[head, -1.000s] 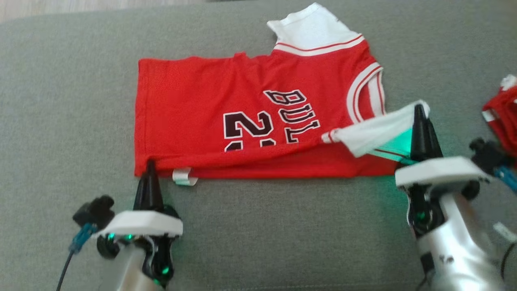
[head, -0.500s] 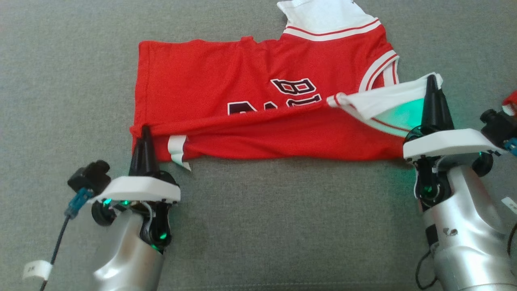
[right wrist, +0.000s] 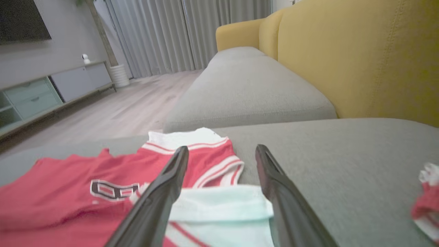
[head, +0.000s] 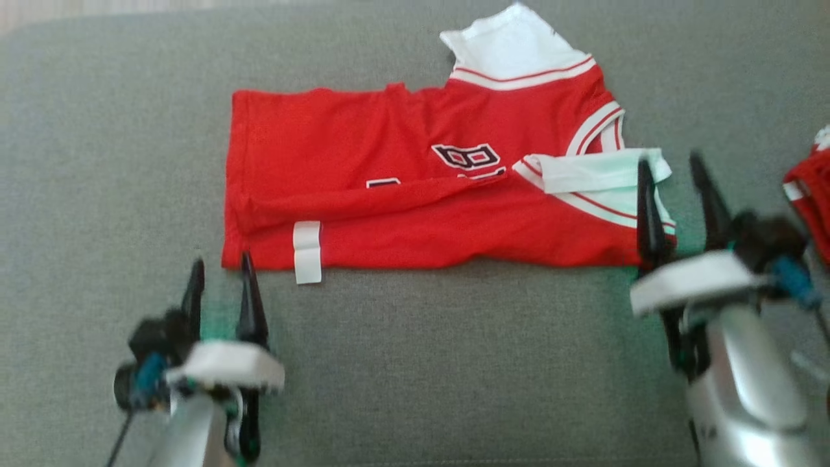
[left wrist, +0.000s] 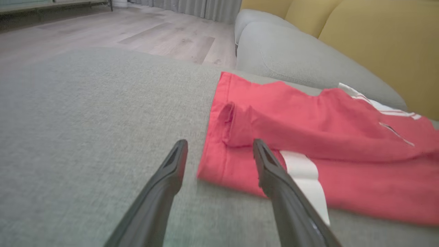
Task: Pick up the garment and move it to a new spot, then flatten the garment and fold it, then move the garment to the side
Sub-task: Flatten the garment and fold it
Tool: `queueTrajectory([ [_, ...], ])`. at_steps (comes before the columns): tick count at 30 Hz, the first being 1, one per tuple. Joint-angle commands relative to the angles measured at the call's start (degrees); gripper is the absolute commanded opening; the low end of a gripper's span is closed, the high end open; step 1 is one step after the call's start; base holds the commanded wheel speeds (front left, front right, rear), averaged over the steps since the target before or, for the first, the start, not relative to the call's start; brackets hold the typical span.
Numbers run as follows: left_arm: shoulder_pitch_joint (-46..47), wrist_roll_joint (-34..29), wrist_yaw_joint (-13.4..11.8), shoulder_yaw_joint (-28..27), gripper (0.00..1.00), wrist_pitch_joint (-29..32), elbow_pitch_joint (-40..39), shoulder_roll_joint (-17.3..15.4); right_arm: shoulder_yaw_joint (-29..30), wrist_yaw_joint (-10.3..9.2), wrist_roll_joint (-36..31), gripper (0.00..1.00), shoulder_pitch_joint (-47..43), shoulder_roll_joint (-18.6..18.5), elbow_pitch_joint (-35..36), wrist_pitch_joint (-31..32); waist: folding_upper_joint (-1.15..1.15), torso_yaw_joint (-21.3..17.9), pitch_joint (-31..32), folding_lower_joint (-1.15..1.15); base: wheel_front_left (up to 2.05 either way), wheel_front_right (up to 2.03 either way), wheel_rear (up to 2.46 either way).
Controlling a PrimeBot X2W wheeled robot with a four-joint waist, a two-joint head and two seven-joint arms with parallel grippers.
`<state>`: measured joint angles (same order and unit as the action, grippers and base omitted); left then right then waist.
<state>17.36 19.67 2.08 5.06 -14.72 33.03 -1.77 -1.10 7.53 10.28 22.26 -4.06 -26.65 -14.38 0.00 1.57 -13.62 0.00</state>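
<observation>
Pointing forward at garment | left tool spread, empty | right tool spread, empty

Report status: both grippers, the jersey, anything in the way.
Left gripper open, empty, near hem corner. Right gripper open, empty, at shoulder end. Jersey lies half-folded on cushion. Second red garment at far right, apart.

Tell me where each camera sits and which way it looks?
Head view: on the robot's head, looking down at the jersey on the cushion; left claw and right claw show, open.
Left wrist view: on that wrist, looking along the left claw at the jersey's corner.
Right wrist view: on that wrist, looking along the right claw over the sleeve toward the backrest.
Shared: all see the jersey.
</observation>
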Motion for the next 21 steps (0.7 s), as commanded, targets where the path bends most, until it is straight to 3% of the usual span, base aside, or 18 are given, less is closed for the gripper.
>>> queueTrajectory([
  [1, -2.15, -2.73, -0.45, -2.53, 1.0, -0.28, -2.91, -1.1, -0.58, -0.04, -1.8, 1.0, -2.55, 0.67, 2.11, -0.62, 0.0, 0.19, 2.07, 0.0, 0.0, 0.0, 0.0],
  [10, -12.57, -8.58, -0.91, -2.73, 1.0, -0.28, -6.83, -1.1, 1.46, -0.04, -3.61, 1.0, -12.2, 1.14, 1.39, -0.62, 0.0, 0.38, 8.28, 0.0, 0.0, 0.0, 0.0],
  [21, -18.37, -7.95, -2.25, -1.1, 1.0, -0.28, -8.83, -1.1, -0.08, -0.04, -1.87, 1.0, -16.65, 1.17, 0.38, -0.62, 0.0, -0.03, 10.78, 0.0, 0.0, 0.0, 0.0],
])
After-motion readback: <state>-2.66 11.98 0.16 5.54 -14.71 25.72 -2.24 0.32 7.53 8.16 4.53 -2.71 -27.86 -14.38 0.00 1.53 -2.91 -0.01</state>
